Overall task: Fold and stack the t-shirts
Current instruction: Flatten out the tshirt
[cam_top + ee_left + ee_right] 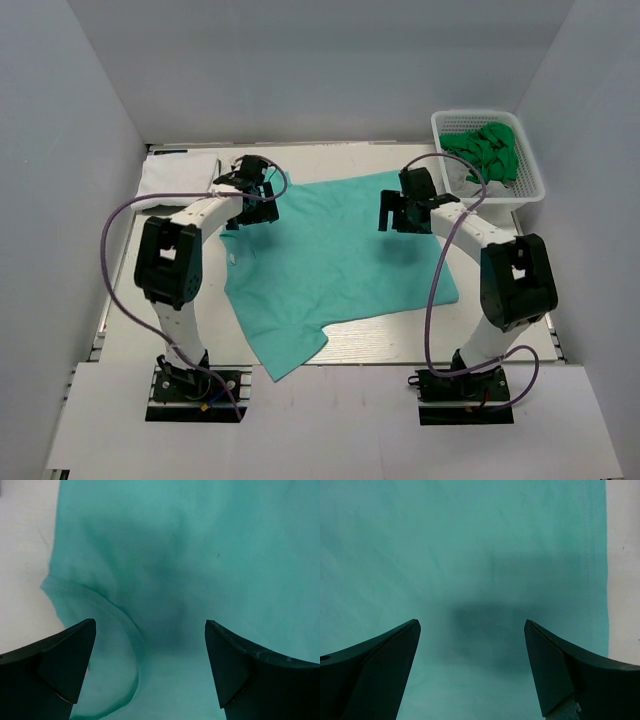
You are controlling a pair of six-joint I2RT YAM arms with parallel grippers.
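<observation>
Hanging just above the teal shirt [340,255] spread flat in the middle of the table [400,340], left gripper [150,627] over one side edge and right gripper [472,625] near the other, fingers wide apart and empty, likely ready to pinch and fold.

Plain pale grey panels close the space in on three sides: a back wall [320,60], a left wall [50,200] and a right wall [600,220]. Between them sits a cream table [400,340], with a white board [320,425] along its near edge. The light is soft and even.
</observation>
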